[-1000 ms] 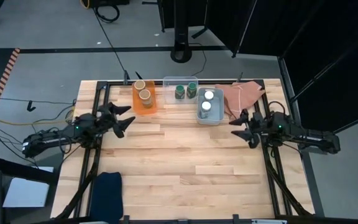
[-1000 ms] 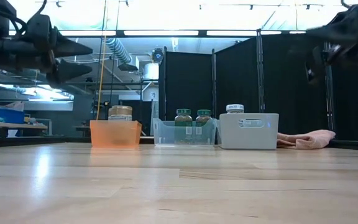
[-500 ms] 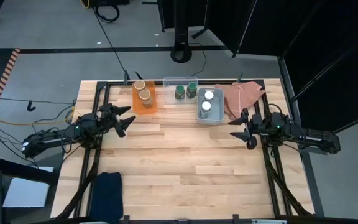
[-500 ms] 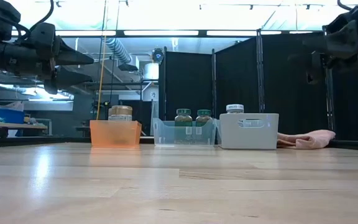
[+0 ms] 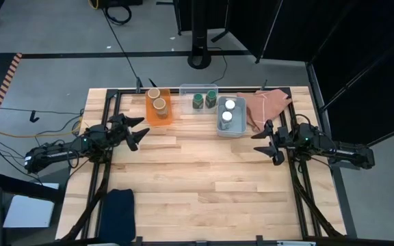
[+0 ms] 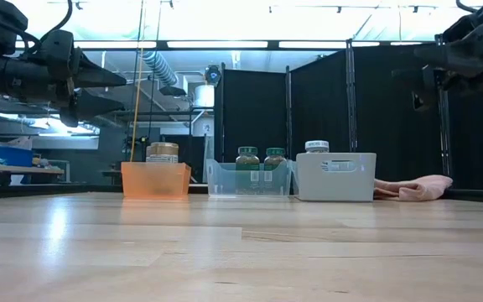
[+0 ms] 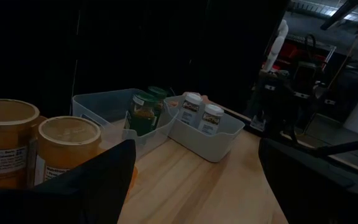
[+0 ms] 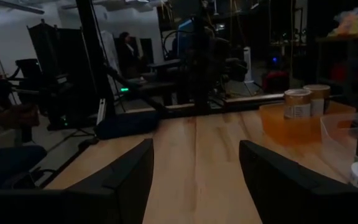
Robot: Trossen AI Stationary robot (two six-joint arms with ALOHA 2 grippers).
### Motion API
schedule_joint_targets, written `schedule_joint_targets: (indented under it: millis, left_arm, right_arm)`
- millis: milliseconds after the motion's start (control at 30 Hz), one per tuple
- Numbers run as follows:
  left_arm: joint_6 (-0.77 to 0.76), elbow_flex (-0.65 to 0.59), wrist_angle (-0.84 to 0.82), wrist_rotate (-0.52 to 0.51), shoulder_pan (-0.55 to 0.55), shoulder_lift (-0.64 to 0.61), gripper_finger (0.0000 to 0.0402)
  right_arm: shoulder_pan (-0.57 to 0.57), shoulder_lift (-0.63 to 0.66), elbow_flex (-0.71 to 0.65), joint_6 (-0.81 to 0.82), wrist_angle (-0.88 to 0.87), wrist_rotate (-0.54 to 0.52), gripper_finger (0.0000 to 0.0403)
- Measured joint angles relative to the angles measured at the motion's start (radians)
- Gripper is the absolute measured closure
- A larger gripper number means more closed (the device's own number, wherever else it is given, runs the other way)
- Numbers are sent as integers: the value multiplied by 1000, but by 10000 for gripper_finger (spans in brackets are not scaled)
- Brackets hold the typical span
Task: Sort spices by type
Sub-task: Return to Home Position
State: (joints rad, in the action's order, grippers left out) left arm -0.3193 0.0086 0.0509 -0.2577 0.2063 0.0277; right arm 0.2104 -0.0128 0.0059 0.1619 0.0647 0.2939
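The spices are small round jars in three bins along the table's far edge. Two tan-lidded jars stand in the orange bin. Two green-lidded jars stand in the clear bin. Two white-lidded jars stand in the pale bin. My left gripper hovers level by the table's left edge, open and holding nothing, pointing toward the bins. My right gripper hovers level by the right edge, open and holding nothing; its wrist view shows bare tabletop between the fingers.
A pink cloth lies at the far right corner beside the pale bin. A dark blue cloth lies at the near left. Black frame rails run along both sides. Bare wood spans the table's middle and near half.
My right gripper has rolled a little about its own pointing line while staying in place above the table's right edge. The jars and bins have not moved.
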Motion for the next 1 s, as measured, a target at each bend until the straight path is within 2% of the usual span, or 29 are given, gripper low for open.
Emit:
schedule_joint_targets:
  millis: [1000]
  left_arm:
    - [0,0,3,0,0,0,55]
  right_arm:
    - [0,0,0,19,2,-15,158]
